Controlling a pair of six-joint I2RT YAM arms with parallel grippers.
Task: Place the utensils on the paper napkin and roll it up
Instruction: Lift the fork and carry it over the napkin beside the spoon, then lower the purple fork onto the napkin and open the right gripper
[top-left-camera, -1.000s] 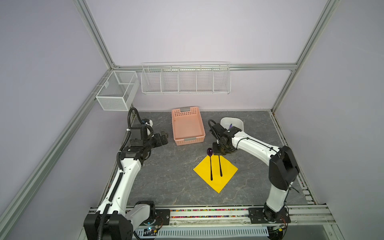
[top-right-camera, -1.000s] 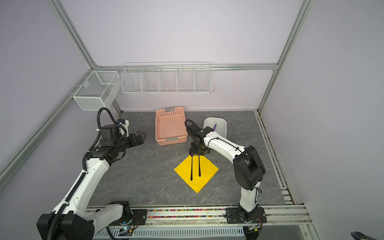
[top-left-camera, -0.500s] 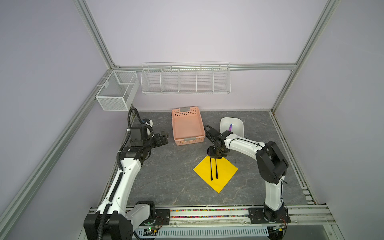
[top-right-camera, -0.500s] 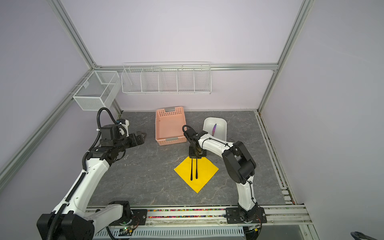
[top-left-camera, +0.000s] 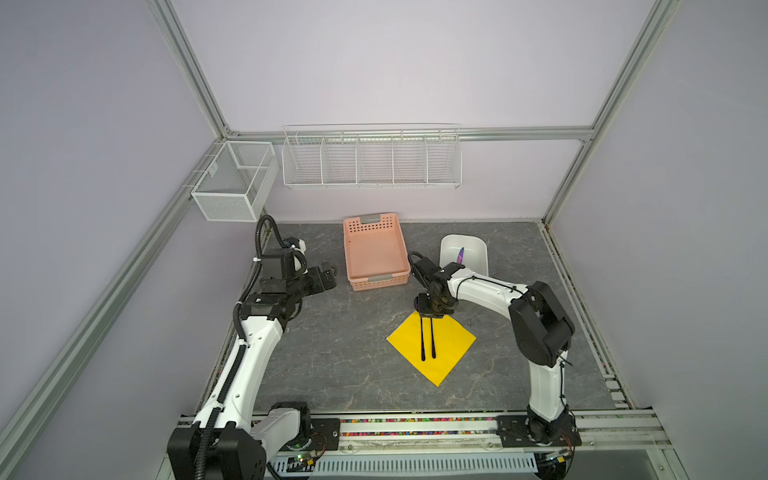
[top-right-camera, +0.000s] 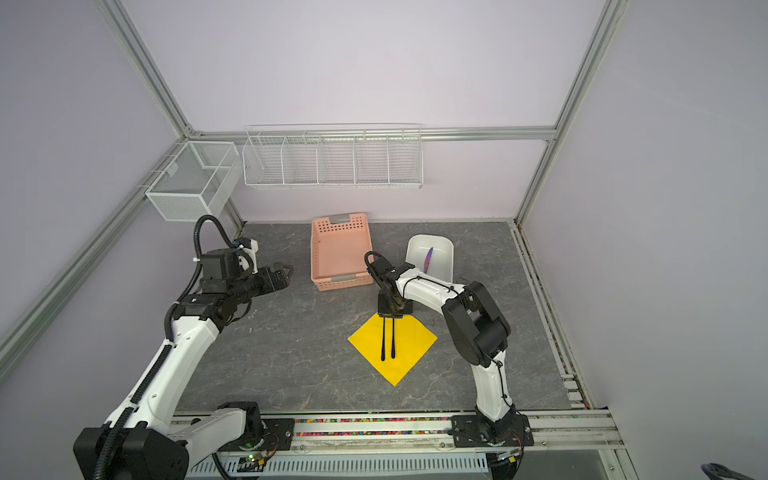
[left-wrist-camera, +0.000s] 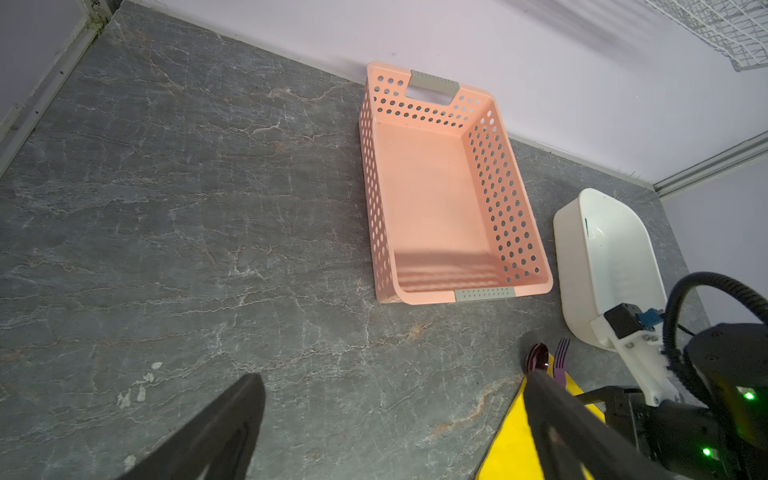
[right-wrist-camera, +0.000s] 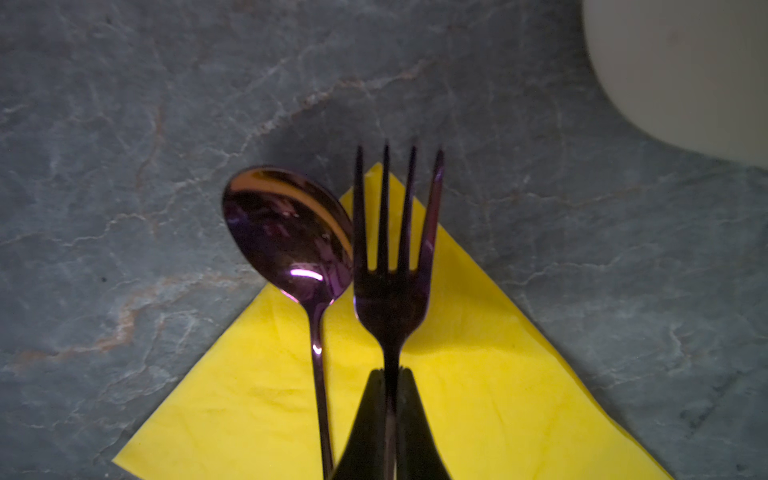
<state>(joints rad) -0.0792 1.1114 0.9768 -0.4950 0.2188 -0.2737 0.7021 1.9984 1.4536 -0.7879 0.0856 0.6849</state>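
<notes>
Fork (right-wrist-camera: 390, 266) is clamped at its neck in our right gripper (right-wrist-camera: 390, 399), beside the spoon (right-wrist-camera: 286, 232) on the paper napkin (top-left-camera: 453, 345), lower centre of a top view; our left gripper (top-left-camera: 328, 275) hangs mid-left, fingers wide apart.

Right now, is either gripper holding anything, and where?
Right gripper: shut on the fork, at the neck just below the head. Left gripper: open, empty.

Lilac walls (top-left-camera: 395, 62), grey tabletop (top-left-camera: 332, 353) (marble-veined), white wire rack (top-left-camera: 371, 160).
</notes>
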